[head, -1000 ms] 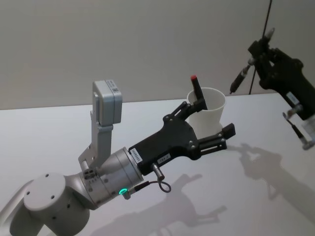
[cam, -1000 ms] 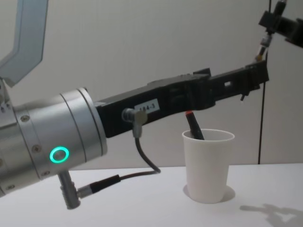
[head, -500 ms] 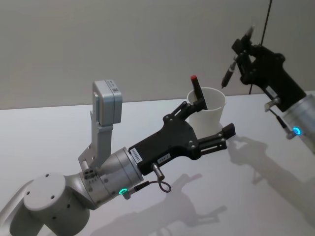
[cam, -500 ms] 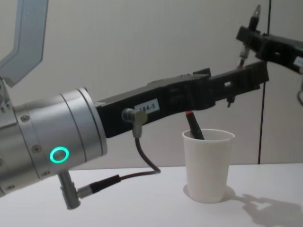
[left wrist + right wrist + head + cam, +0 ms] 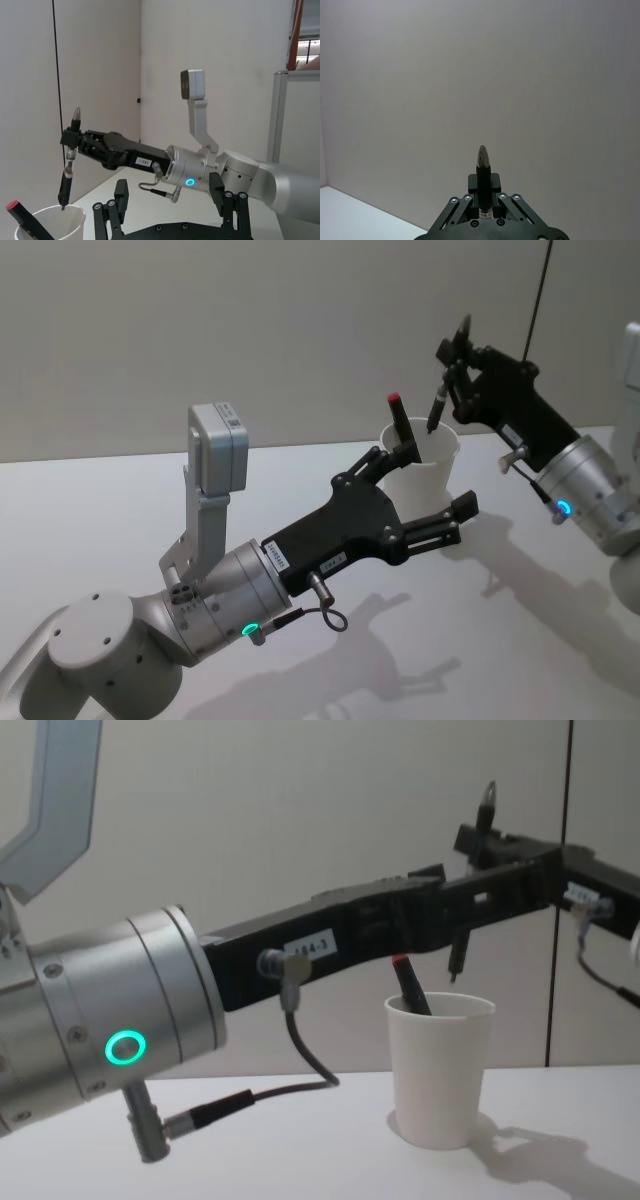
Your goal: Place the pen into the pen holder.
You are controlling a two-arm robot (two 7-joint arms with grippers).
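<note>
A: How is the scene arranged, from the biggest thing down?

B: The white table (image 5: 120, 520) is seen under everything. Over it the left arm is stretched forward, and the left gripper (image 5: 440, 525) is held low, just beside the pen holder (image 5: 425, 465). Its fingers are spread and nothing is gripped between them. It is judged to be only parked there, perhaps to guard the cup, but no contact with the cup wall can be confirmed.

A: And the right arm?

B: The right gripper (image 5: 458, 365) is brought in from the right side and is raised above the cup. Its fingers are closed on the pen (image 5: 441, 400), which is gripped near its upper end, so that most of the barrel hangs free below. The pen is kept nearly upright, tip down. This posture is thought to be chosen so that the pen can be lowered straight through the rim.

A: Where is the tip now?

B: In the chest view the tip of the pen (image 5: 455, 955) is seen just above the rim of the pen holder (image 5: 440, 1070), over the opening, not yet inside.

A: Is something already in the cup?

B: Yes. A dark marker with a red cap (image 5: 398, 420) is leaned inside, against the rim on the left, and its top sticks out. The free space is therefore on the right side of the opening, where the pen is held.
</note>
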